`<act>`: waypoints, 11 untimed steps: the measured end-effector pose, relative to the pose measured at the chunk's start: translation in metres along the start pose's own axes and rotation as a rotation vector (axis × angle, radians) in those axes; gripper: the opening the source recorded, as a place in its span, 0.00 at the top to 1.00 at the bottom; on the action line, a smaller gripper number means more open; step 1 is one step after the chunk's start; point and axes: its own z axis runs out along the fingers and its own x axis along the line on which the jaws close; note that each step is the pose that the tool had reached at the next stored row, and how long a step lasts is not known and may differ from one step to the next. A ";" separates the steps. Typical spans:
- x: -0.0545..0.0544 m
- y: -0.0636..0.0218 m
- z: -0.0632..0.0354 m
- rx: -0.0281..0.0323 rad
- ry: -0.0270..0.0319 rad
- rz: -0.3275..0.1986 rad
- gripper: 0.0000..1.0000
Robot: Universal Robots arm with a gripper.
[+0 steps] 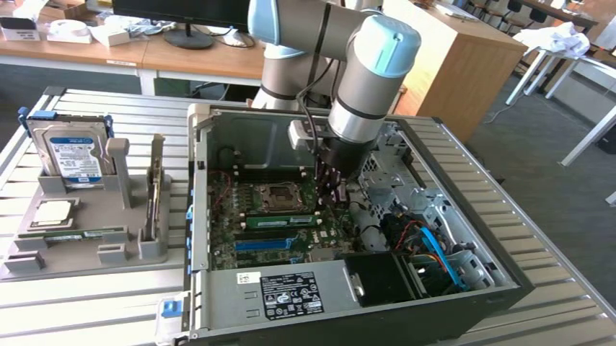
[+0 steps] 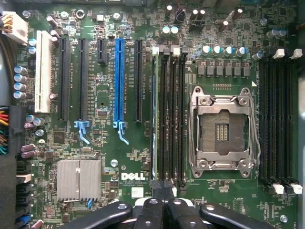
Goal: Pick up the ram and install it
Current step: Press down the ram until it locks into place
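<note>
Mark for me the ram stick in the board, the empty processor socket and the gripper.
ram stick (image 1: pixel 281 217), exterior view, middle of its green top edge.
processor socket (image 2: pixel 222 132), wrist view, centre of the open square.
gripper (image 2: pixel 161 191), wrist view, between the fingertips, shut over the memory slots.

A: Describe the arm (image 1: pixel 371 79).

B: Thick tubular links in silver-grey metal, with rounded light-blue caps on the joints. A black cable runs along the links above the fingers.

A: And the end section?

B: A black wrist housing carrying a small white box, then glossy black fingers (image 2: pixel 143 214) on pivoting links with silver pins.
</note>
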 end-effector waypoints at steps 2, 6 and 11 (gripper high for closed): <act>0.000 0.0000 0.0000 0.0001 0.0000 0.000 0.90; 0.000 0.0000 0.0017 0.0001 -0.0001 0.000 0.90; 0.000 -0.0001 0.0048 0.0001 -0.0001 0.000 0.90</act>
